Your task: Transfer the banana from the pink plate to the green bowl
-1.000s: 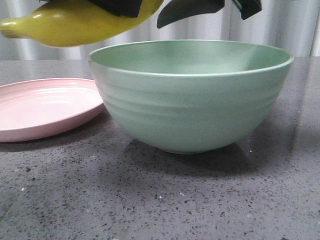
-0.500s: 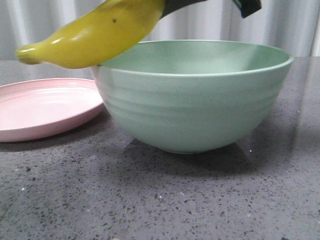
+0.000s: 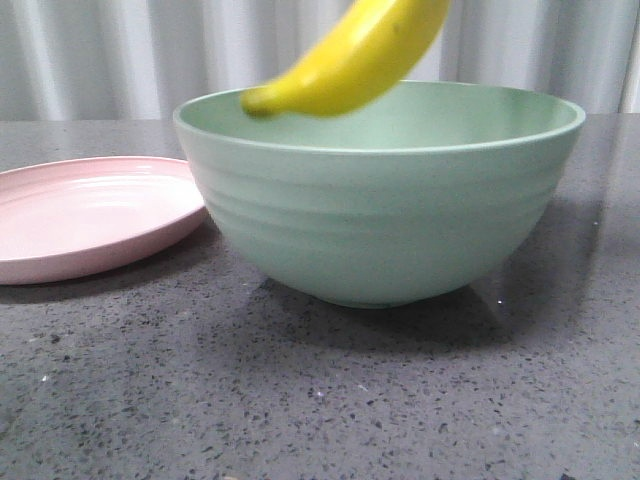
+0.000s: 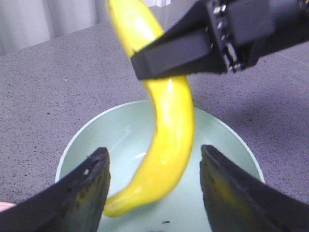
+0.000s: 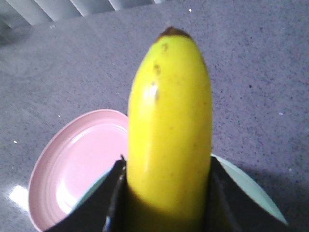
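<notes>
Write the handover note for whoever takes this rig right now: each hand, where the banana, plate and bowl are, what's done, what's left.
Right hand: shut on the banana, holding it in the air above the green bowl, tip slanting down toward the bowl's opening.
Left hand: open, holding nothing, poised over the bowl with the banana hanging between its fingers without visible contact.
Pink plate: on the table left of the bowl, nothing on it.
Done: banana lifted off the plate and carried over the bowl.
Left: lower it into the bowl, release, pull both arms clear.
</notes>
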`<state>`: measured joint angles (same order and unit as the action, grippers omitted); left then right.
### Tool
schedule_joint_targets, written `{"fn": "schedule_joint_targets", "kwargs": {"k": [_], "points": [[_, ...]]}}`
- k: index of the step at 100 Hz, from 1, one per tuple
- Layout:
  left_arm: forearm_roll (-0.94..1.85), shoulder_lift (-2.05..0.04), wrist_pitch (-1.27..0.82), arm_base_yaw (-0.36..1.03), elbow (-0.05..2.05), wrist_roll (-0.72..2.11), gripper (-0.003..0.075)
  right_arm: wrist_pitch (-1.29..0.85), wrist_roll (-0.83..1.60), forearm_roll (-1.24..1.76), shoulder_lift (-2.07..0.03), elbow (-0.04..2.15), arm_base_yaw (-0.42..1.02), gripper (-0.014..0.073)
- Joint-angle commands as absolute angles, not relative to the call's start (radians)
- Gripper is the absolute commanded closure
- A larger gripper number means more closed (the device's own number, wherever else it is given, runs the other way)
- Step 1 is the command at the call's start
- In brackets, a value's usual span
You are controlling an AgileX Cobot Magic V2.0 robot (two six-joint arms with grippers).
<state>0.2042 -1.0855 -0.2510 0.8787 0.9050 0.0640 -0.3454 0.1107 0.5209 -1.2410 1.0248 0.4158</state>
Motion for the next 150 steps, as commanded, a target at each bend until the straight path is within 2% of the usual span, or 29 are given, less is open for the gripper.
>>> {"fn": "schedule_joint_targets", "kwargs": {"k": [1,6,12,13,18,24,43,55,64,68,69,77,79,85,106,150], "points": [[0.216,-1.064,-0.17,0.885,0.941,0.063,0.0338,-0.307,0.124,0.508,-1.248,1.045,0.415,0.0543],[0.216,-1.064,-0.17,0.885,0.941,0.063,0.0338,-0.314,0.124,0.506,-1.259,1.045,0.415,0.0459],[0.216,-1.064,-0.17,0.885,0.941,0.063,0.0338,-0.324,0.124,0.506,-1.265,1.045,0.415,0.0297],[0.216,-1.064,-0.17,0.885,0.941,0.063,0.0338,-0.324,0.124,0.506,-1.265,1.045,0.415,0.0297],[0.216,-1.064,-0.17,0.885,0.941,0.063,0.0338,-0.324,0.124,0.502,-1.265,1.045,0.415,0.0184],[0.218,-1.064,-0.17,0.885,0.941,0.063,0.0338,-0.321,0.124,0.502,-1.265,1.045,0.415,0.0112],[0.218,-1.064,-0.17,0.885,0.941,0.063,0.0339,-0.321,0.124,0.494,-1.262,1.048,0.415,0.0102],[0.213,-1.057,-0.17,0.885,0.941,0.063,0.0369,-0.313,0.131,0.432,-1.235,1.049,0.415,0.0104],[0.211,-1.048,-0.158,0.885,0.941,0.063,0.0465,-0.328,0.131,0.36,-1.197,1.049,0.415,0.0177],[0.211,-1.038,-0.151,0.885,0.941,0.063,0.0535,-0.341,0.131,0.334,-1.17,1.049,0.415,0.0276],[0.211,-1.035,-0.15,0.885,0.941,0.063,0.0547,-0.343,0.131,0.329,-1.166,1.049,0.415,0.0276],[0.208,-1.016,-0.148,0.885,0.939,0.063,0.0712,-0.368,0.131,0.268,-1.116,1.049,0.415,0.0503],[0.204,-1.01,-0.148,0.885,0.939,0.063,0.0741,-0.374,0.131,0.259,-1.104,1.049,0.415,0.0537],[0.187,-0.992,-0.146,0.885,0.937,0.063,0.0741,-0.395,0.131,0.24,-1.069,1.049,0.415,0.0666],[0.142,-0.895,-0.139,0.885,0.87,0.064,0.0741,-0.373,0.131,0.188,-0.92,0.979,0.415,0.066],[0.129,-0.503,-0.042,0.885,0.532,0.064,0.0741,-0.008,0.131,0.138,-0.509,0.494,0.415,0.066]]}}
